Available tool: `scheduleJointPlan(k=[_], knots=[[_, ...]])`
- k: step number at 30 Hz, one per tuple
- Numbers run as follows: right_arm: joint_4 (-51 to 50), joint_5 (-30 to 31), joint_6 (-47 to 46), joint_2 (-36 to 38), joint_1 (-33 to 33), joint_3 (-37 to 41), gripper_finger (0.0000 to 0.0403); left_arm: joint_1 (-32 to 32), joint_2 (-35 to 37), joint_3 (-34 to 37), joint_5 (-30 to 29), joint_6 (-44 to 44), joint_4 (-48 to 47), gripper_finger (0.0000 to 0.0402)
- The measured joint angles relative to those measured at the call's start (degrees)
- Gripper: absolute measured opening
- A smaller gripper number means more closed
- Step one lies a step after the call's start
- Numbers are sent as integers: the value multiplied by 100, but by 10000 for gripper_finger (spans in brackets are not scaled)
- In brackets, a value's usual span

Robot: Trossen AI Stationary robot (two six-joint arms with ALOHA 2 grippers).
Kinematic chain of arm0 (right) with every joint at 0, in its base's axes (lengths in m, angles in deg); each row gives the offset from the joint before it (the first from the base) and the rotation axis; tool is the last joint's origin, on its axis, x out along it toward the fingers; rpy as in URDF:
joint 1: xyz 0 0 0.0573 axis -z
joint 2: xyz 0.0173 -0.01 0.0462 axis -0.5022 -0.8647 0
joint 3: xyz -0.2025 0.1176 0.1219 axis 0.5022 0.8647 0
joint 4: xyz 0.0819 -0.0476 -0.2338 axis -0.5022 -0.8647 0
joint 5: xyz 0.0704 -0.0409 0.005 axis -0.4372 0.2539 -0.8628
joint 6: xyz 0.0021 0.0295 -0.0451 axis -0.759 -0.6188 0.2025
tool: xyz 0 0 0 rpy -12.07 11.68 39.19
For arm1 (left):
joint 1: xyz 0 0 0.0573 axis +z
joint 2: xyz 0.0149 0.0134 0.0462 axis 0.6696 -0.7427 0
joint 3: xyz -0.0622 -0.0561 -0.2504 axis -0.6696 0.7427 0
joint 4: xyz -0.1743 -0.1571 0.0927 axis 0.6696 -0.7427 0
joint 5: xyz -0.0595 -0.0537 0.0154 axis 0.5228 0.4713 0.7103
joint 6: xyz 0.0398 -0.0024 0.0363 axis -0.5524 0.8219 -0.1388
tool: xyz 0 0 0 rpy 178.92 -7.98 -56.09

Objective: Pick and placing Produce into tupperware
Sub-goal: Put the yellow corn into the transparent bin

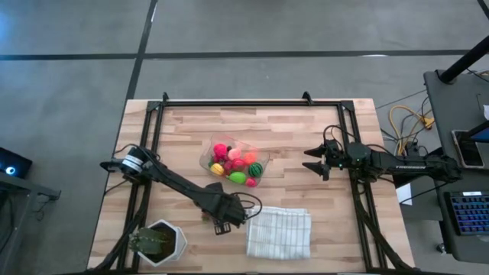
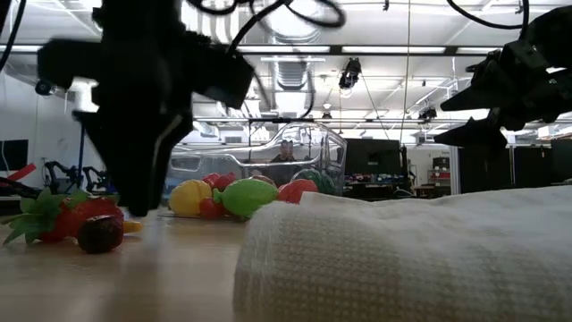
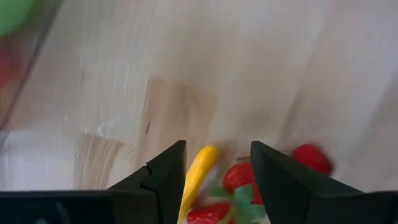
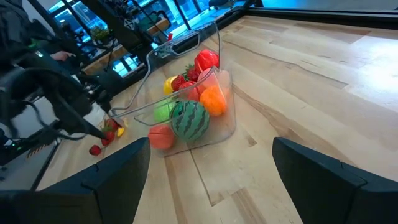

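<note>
pale butcher-block planks make up the table [image 1: 306, 153], framed by black rails, with grey floor around it and a bright workshop beyond. near the middle of the table sits the clear tupperware [image 1: 234, 161], already holding a heap of toy produce [image 1: 237, 163]: pink, orange, yellow and green pieces and a striped dark green ball [image 4: 189, 120]. a folded white cloth [image 1: 279, 232] lies toward the front edge, and a white plant pot [image 1: 162, 241] with a green plant stands at the front left corner. the left gripper [image 3: 217, 163] is lowered to the tabletop between the pot and the cloth, just beside the cloth's left edge. its two dark fingers [image 3: 163, 180] stand partly open with a gap between them, and in that gap lie a small yellow piece [image 3: 198, 174] and red strawberries [image 3: 239, 177] with green leaves, resting on the wood; whether either finger touches them cannot be told. another red berry [image 3: 313, 158] lies just outside the other finger. the low view shows the same small cluster on the table at the gripper's foot. the right gripper [image 1: 312, 163] hangs above the table to the right of the tupperware, well apart from it, fingers spread wide and holding nothing.
</note>
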Motion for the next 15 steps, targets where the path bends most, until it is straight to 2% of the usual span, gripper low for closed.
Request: scheduleJointPlan(k=[6, 15], knots=[[0, 0, 0, 0, -2, 2, 329, -2, 0, 374, -18, 97, 115, 164], [0, 0, 0, 0, -2, 0, 329, -2, 24, 548, 8, 101, 321, 164]])
